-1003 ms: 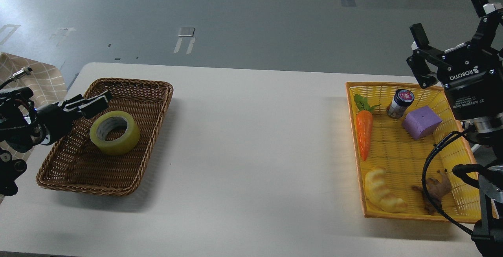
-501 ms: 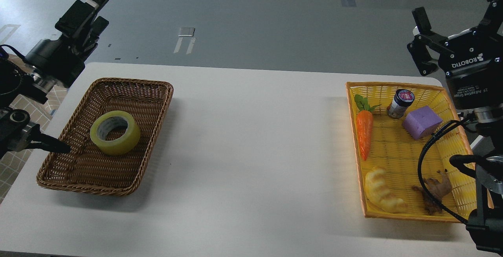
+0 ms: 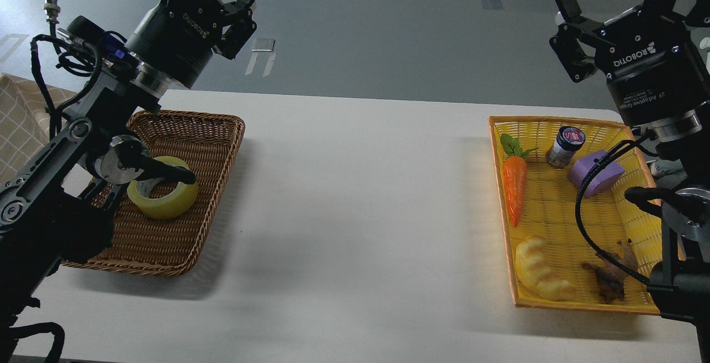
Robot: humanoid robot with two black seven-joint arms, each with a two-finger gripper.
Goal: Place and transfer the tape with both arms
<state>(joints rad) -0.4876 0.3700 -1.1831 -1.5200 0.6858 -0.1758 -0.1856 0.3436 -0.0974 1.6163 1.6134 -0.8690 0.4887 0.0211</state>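
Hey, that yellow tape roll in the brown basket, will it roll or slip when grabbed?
The tape lies flat on its side, so it probably won't roll. Its glossy band looks slippery; the open core offers a likely firmer hold. It looks rigid.

You get bright, even overhead light; baskets [image 3: 183,130] cast soft shadows toward 6 o'clock, floor glare at 11 o'clock, focus sharp.
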